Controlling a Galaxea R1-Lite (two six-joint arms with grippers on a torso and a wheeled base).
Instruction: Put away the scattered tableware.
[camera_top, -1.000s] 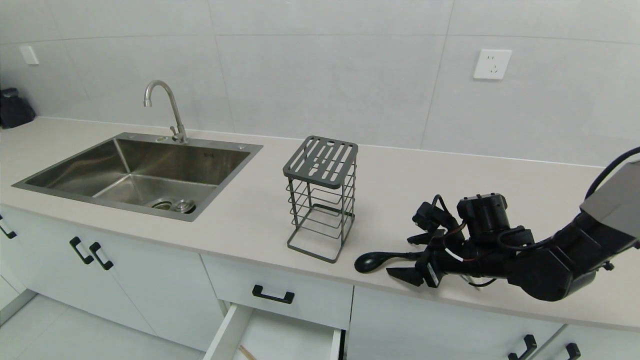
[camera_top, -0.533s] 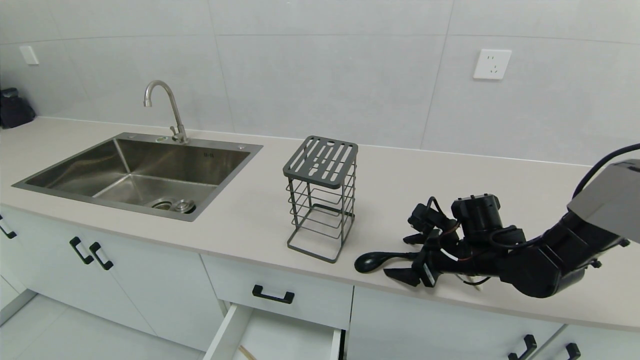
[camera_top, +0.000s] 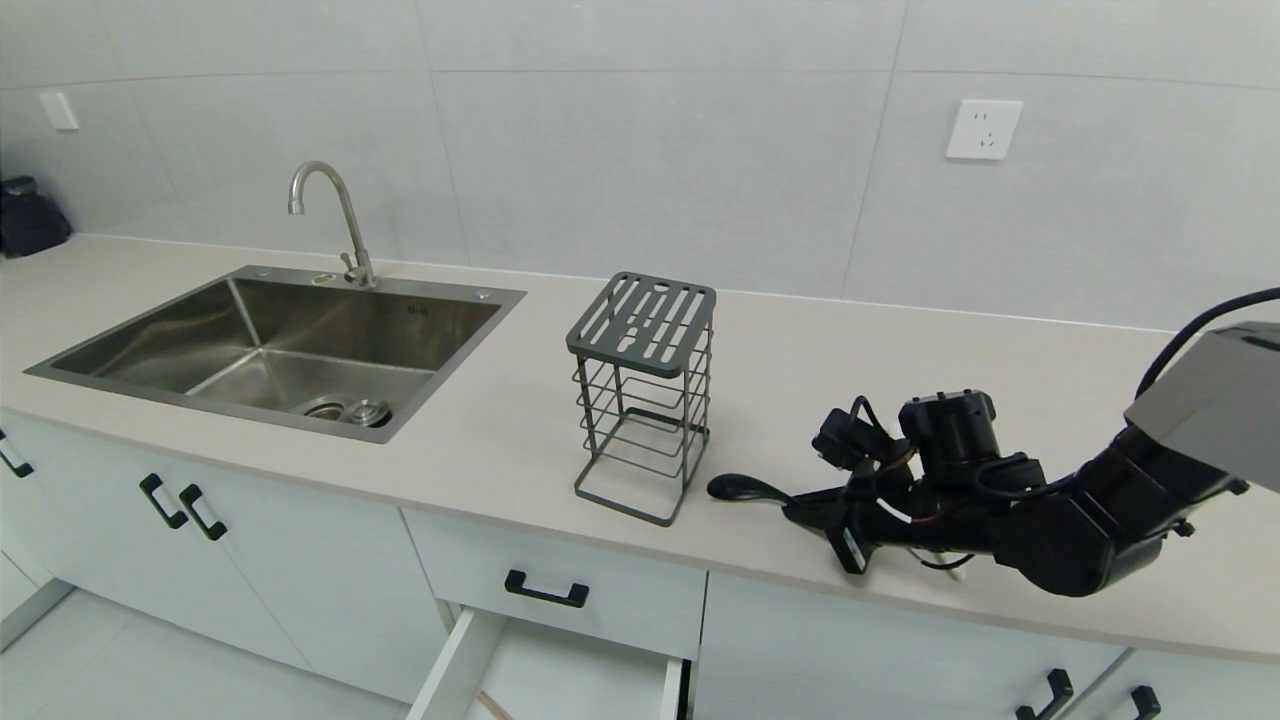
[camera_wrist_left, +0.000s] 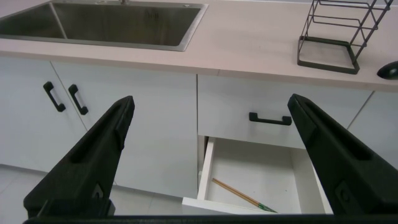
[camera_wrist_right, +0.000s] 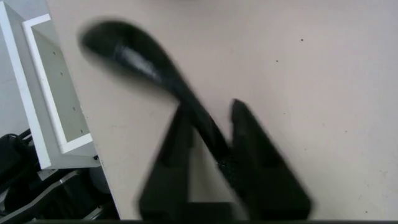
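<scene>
A black spoon (camera_top: 737, 487) is held just above the beige countertop (camera_top: 500, 450), right of the wire rack; its bowl points toward the rack. My right gripper (camera_top: 826, 512) is shut on the spoon's handle. In the right wrist view the spoon (camera_wrist_right: 124, 50) runs from its bowl down between the two fingers (camera_wrist_right: 171, 158) of the right gripper (camera_wrist_right: 211, 118). My left gripper (camera_wrist_left: 211, 102) hangs open in front of the cabinets, above the pulled-out drawer (camera_wrist_left: 261, 180), which holds chopsticks (camera_wrist_left: 242, 195). The spoon (camera_wrist_left: 388, 70) shows at the counter's edge there.
A dark wire rack (camera_top: 645, 395) stands mid-counter. A steel sink (camera_top: 460, 345) with a faucet (camera_top: 335, 215) lies to the left. The open drawer (camera_top: 560, 680) juts out below the rack. Bare counter stretches behind the right arm.
The right gripper has shut on the spoon's handle and raised it; the spoon's bowl has risen and shifted slightly toward the rack. The arm drew a little left.
</scene>
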